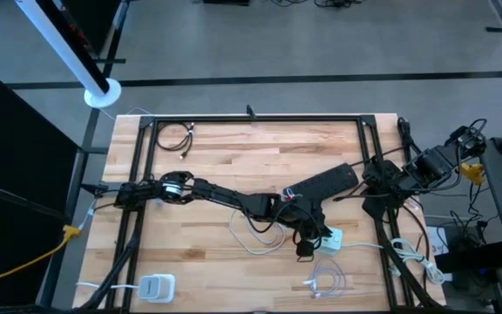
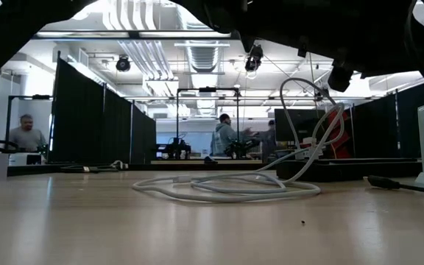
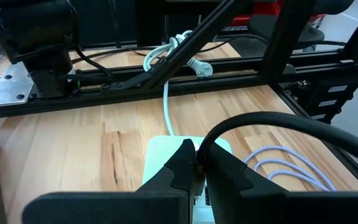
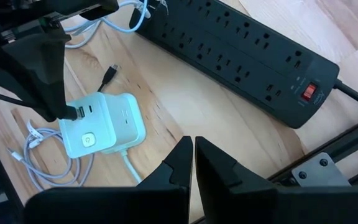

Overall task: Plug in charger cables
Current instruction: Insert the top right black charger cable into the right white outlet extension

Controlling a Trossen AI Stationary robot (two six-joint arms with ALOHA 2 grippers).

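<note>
1. Wooden planking forms the table (image 1: 225,166), which is edged by a black metal frame (image 1: 251,119); beyond it, in the low view, a hall with dark partitions and several people at desks is seen.
2. Reaching from the left edge across the middle of the table, the left arm (image 1: 225,194) is stretched low, with its wrist bent down toward the front right.
3. At the right edge the right arm (image 1: 408,174) is folded, and its gripper (image 4: 193,155) is held shut and empty above bare wood, between the power strip and the charger block.
4. A black power strip (image 1: 325,181) is laid slantwise right of centre, its row of sockets facing up.
5. A white charger block (image 4: 104,124) is set on the wood just in front of the strip, with a white cord running from it toward the right frame.
6. The left gripper (image 3: 197,163) is closed narrowly on a black cable (image 3: 272,124), whose plug is pressed at the ports on the block's top face; whether it is fully seated cannot be told.
7. A second white charger block (image 1: 157,286) is placed at the front left corner.
8. Loose white cable (image 1: 255,237) is looped under the left arm, another white coil (image 1: 328,281) is laid in front of the block, and a small black coil (image 1: 174,138) is left at the back left.
9. A free black plug (image 4: 109,73) is seen on the wood between strip and block.
</note>
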